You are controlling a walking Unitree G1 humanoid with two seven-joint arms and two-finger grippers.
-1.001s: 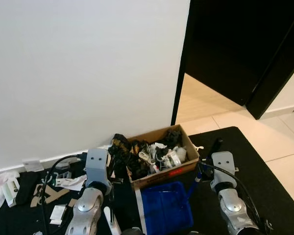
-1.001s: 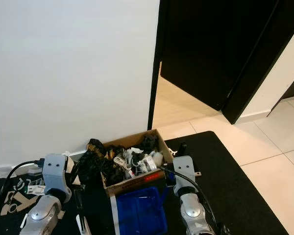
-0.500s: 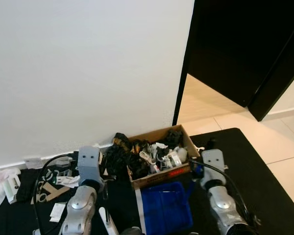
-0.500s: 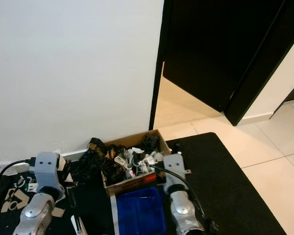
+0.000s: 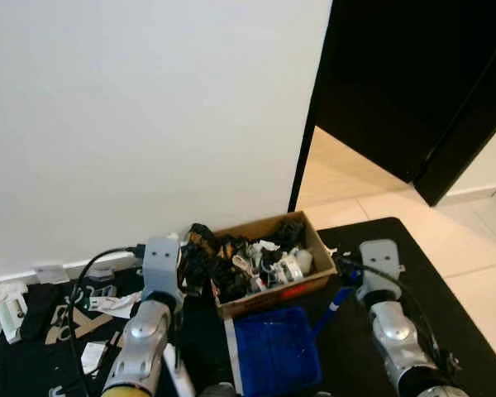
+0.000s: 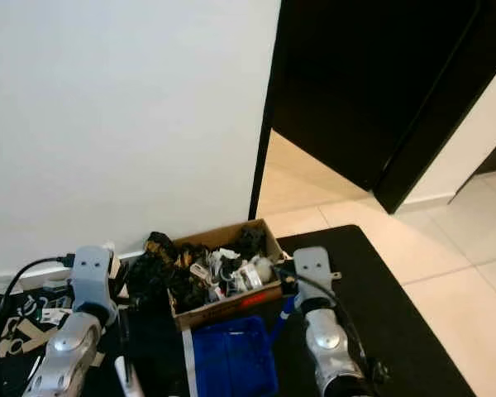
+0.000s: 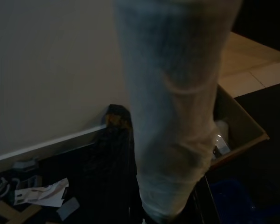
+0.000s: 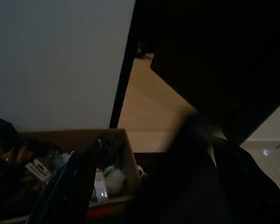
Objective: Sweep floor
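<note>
The blue dustpan (image 5: 277,351) lies on the dark mat just near of the cardboard box (image 5: 269,263); each pincer's grip cannot be told. Risk: a careless swing could tip the overfull box or drag the paper scraps (image 5: 91,310) further left

Floor (image 5: 471,273): beige tile, black mat (image 5: 413,248) on it.
On mat: cardboard box (image 5: 269,294), blue dustpan (image 5: 277,351), paper scraps (image 5: 91,356).

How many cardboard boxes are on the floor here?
1. The cardboard box sits on the black mat by the white wall, beside the doorway, stuffed with clutter; a blue dustpan lies just before it. Others may be out of frame.
</note>
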